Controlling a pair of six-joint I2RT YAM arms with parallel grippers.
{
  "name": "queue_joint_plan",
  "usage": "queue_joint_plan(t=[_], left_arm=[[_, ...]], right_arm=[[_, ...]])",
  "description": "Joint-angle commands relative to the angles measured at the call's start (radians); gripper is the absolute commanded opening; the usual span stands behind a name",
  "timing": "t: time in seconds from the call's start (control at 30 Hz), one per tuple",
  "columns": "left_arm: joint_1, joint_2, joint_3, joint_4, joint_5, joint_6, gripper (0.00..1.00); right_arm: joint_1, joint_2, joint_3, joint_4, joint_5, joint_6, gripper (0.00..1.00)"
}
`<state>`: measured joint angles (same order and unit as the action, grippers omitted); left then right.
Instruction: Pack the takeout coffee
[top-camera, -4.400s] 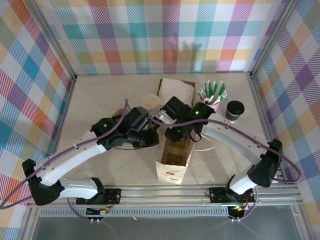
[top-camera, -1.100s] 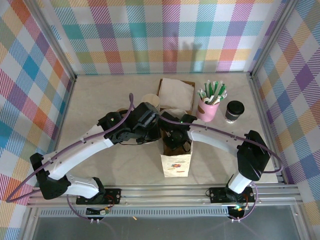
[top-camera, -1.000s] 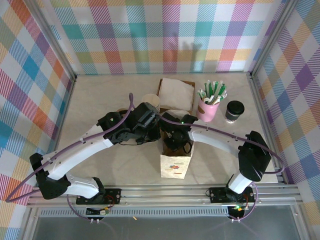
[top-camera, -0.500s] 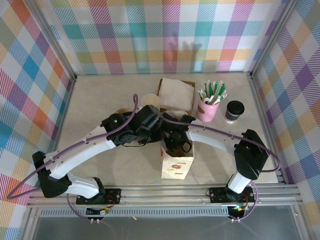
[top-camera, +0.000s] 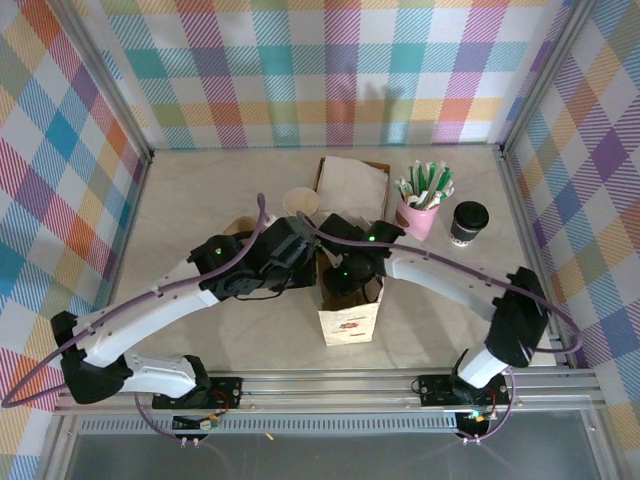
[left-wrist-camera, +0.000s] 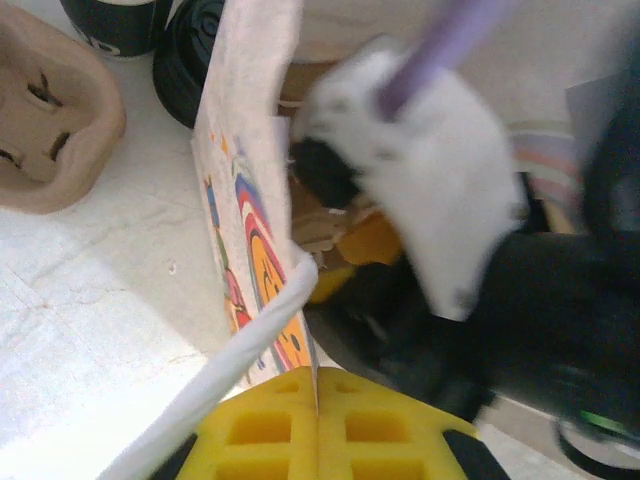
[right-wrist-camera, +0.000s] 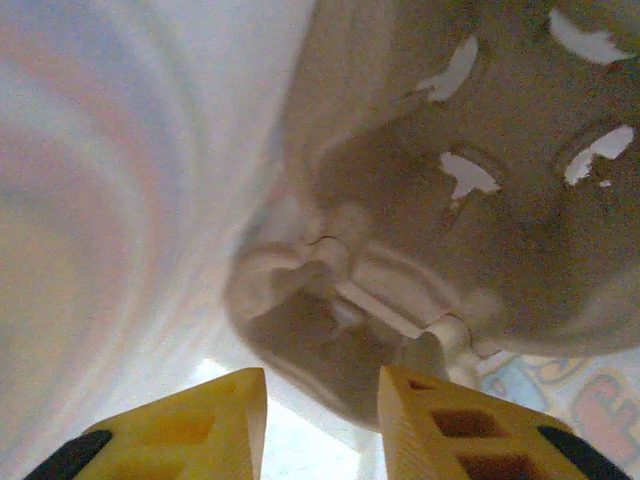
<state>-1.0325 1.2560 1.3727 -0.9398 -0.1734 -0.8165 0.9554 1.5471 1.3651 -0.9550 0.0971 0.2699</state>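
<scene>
1. Overhead, both arms are seen converged on the bag (top-camera: 350, 322), which stands upright at mid-table toward the near edge.
2. From its base at lower left, the left arm is swept up in a long arc, with the wrist turned toward the bag's left wall.
3. By the left gripper (left-wrist-camera: 317, 385) the bag's top edge is clamped; the paper is pinched flat between the yellow fingers (left-wrist-camera: 260, 440).
4. On the right arm, the elbow is folded out at the right, the forearm is stretched leftward, and the wrist is dipped into the bag's mouth.
5. At the right gripper (right-wrist-camera: 322, 385) the jaws are parted and nothing is seen between them. A pulp tray (right-wrist-camera: 430, 200) lies just beyond the tips, inside the bag; contact cannot be told.
6. Lidded and upright, the coffee (top-camera: 468, 222) is noted on the table (top-camera: 200, 190) at far right. It stands just beside the pink cup (top-camera: 417, 222), well apart from the bag and both grippers, and is not yet packed.
</scene>
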Motion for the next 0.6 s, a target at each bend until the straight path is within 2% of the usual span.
queue_joint_plan(t=[0.0, 0.17, 0.4, 0.57], left_arm=[[-0.014, -0.072, -0.085, 0.071, -0.044, 0.057, 0.00], [-0.038, -0.105, -0.163, 0.124, -0.077, 0.063, 0.00], [-0.075, -0.031, -0.097, 0.097, -0.118, 0.055, 0.00], [-0.078, -0.018, -0.074, 0.079, -0.144, -0.016, 0.00]], right_arm=[[0.011, -0.097, 0.018, -0.033, -0.042, -0.022, 0.38], [0.010, -0.188, -0.030, 0.012, -0.051, -0.055, 0.39], [0.011, -0.238, -0.036, 0.099, -0.043, -0.110, 0.38], [0.007, -0.196, -0.031, 0.079, 0.066, -0.100, 0.25]])
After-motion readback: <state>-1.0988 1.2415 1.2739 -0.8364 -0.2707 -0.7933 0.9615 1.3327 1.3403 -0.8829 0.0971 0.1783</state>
